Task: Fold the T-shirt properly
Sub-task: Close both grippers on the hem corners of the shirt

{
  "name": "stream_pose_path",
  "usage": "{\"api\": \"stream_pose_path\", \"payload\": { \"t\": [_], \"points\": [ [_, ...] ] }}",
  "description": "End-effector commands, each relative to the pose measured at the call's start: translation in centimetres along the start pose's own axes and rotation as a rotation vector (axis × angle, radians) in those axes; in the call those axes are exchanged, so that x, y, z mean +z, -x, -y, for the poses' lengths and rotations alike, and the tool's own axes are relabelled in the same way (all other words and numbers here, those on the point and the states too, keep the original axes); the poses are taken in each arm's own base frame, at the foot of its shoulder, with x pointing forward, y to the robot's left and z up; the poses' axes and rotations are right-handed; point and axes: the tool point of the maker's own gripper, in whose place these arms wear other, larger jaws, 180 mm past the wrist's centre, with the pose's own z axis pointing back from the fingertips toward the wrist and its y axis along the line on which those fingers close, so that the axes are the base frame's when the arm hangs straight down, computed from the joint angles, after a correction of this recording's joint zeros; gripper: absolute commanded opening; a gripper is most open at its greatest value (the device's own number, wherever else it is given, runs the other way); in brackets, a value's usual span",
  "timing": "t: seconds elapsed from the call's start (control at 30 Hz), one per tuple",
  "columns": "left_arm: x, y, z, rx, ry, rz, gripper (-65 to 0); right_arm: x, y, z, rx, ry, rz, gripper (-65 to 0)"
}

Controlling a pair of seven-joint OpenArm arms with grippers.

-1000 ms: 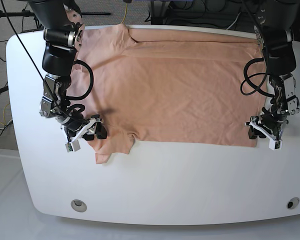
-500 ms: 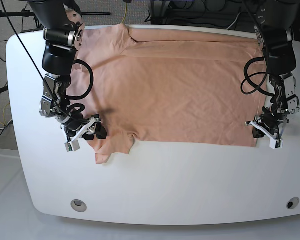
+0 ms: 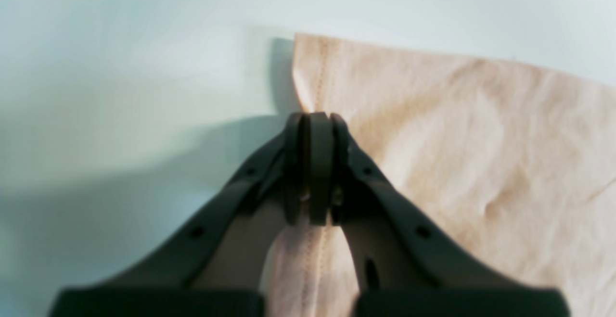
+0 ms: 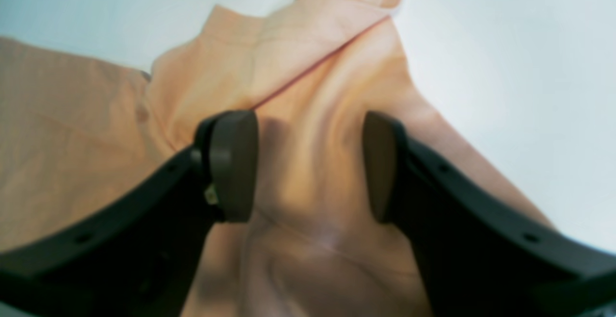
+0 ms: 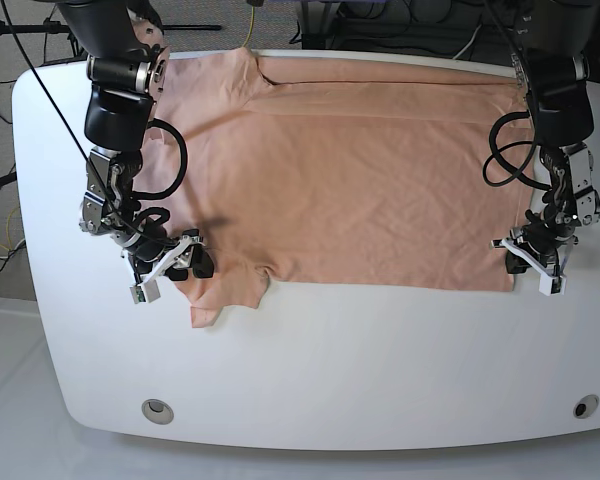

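The left claw [image 3: 315,168] is closed on the stitched hem of the T-shirt [image 5: 360,170], its pads pressed together with the hem strip running between them, right at the near corner of the cloth. The right claw [image 4: 310,165] stands open over the near sleeve, one pad on each side of a raised fold, with no cloth pinched yet.

Outward from there, the T-shirt lies spread flat and wrinkled across the far half of the white worktop [image 5: 330,370], collar end toward the right arm, hem end toward the left arm. The near sleeve pokes out just past the right claw.

Judging from this, the risk is an uneven lift: only one corner is gripped, so raising the left arm alone would likely drag the cloth askew. The left pinch sits close to the edge, so the hem may slip out under tension. The right claw, if it closes, may catch only the top layer of the sleeve fold.

No containers are in view.
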Motion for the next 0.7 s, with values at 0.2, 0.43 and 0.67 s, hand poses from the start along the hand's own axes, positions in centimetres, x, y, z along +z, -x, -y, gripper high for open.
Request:
{"api": "stream_pose_path", "payload": {
  "t": [0.2, 0.43, 0.67],
  "points": [
    [0.50, -1.17, -1.09, -0.025, -0.025, 0.003, -65.0, 0.06, -1.30, 0.23, 0.021, 0.007, 0.007, -31.6],
    [0.62, -1.34, -1.28, -0.028, -0.027, 0.010, -64.9, 0.02, -1.19, 0.21, 0.018, 0.005, 0.005, -31.5],
    [0.61, -1.26, -1.25, -0.027, -0.025, 0.006, -65.0, -0.01, -1.25, 0.09, 0.016, 0.002, 0.008, -31.7]
  ]
}}
